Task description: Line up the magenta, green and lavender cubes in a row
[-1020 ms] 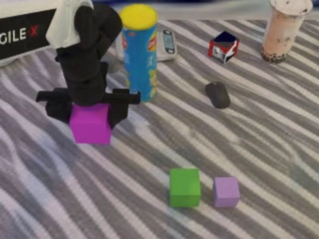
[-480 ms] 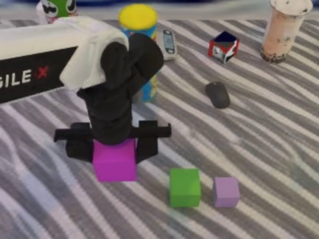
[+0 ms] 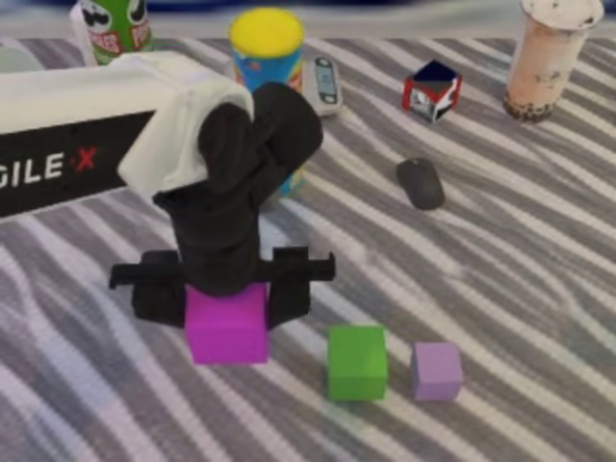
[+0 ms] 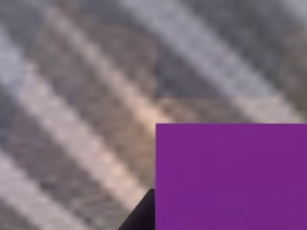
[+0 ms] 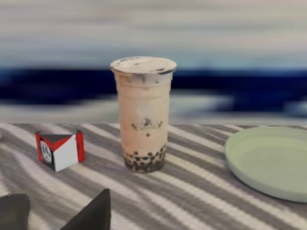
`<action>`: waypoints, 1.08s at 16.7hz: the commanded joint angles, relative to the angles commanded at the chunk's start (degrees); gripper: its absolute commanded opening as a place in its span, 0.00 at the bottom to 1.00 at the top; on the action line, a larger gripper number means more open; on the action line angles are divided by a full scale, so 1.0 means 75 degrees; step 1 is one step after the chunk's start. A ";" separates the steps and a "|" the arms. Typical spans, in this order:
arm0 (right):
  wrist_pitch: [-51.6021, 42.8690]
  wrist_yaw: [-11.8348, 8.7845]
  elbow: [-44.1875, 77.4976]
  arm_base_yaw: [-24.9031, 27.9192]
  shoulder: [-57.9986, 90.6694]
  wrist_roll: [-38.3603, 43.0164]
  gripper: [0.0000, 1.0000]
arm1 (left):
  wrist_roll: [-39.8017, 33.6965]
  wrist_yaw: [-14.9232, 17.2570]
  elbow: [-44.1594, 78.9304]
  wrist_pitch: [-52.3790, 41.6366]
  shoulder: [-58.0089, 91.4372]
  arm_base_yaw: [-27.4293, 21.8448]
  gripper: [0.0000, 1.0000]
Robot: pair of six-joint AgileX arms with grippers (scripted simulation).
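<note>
Left gripper (image 3: 227, 300) clamps magenta cube (image 3: 227, 325), seemingly apart from green cube (image 3: 357, 362)

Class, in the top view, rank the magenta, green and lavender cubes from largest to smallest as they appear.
1. magenta cube, held by the left gripper
2. green cube
3. lavender cube

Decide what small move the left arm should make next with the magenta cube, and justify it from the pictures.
Probably ease the magenta cube slightly nearer the camera and set it down. The left gripper holds it left of the green cube and lavender cube, a little behind their row.
</note>
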 joint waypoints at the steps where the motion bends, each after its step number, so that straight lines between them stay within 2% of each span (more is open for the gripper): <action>1: 0.0000 0.0000 0.0000 0.0000 0.0000 0.0000 1.00 | 0.0006 0.0007 -0.0167 0.0257 0.0077 -0.0011 0.00; 6: 0.0000 0.0000 0.0000 0.0000 0.0000 0.0000 1.00 | -0.0026 -0.0013 -0.1079 0.1647 0.0524 -0.0014 0.00; 11: 0.0000 0.0000 0.0000 0.0000 0.0000 0.0000 1.00 | -0.0033 -0.0016 -0.1171 0.1755 0.0580 -0.0016 0.00; 18: 0.0000 0.0000 0.0000 0.0000 0.0000 0.0000 1.00 | -0.0033 -0.0016 -0.1171 0.1755 0.0580 -0.0016 0.53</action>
